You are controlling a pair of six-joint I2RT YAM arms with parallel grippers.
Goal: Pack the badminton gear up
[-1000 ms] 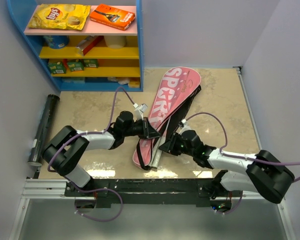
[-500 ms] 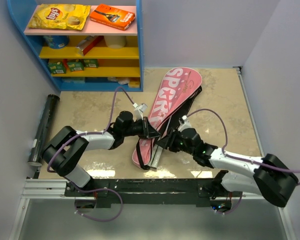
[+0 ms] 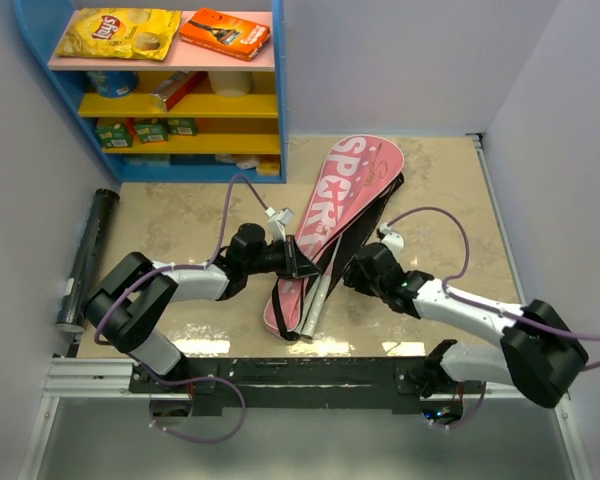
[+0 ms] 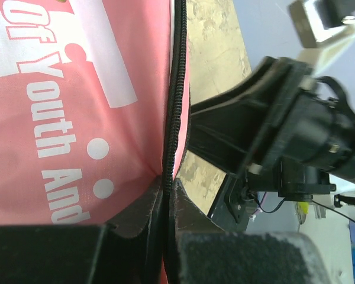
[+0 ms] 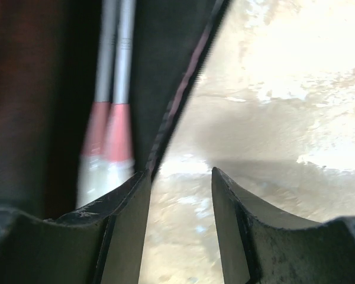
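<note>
Looking at the pink bag: racket-shaped, carrying big white "SPORT" lettering, lying slantwise on the beige table, with the wide end pointing toward the back wall and the narrow end pointing toward the arm bases. Showing a black zipper edge and black lining along its right side. Holding two rackets inside, with silver shafts and pink-and-white grips, blurred in the right wrist view. Pinching the zipper edge tightly with the left gripper. Keeping the right gripper about half open and gripping nothing, one finger touching the bag's black edge. Leaving the black tube by the left wall, well apart.

Compared with one second ago: spreading the right jaws wider, having shifted rightward away from the narrow end; keeping the left grip and the bag in place.
</note>
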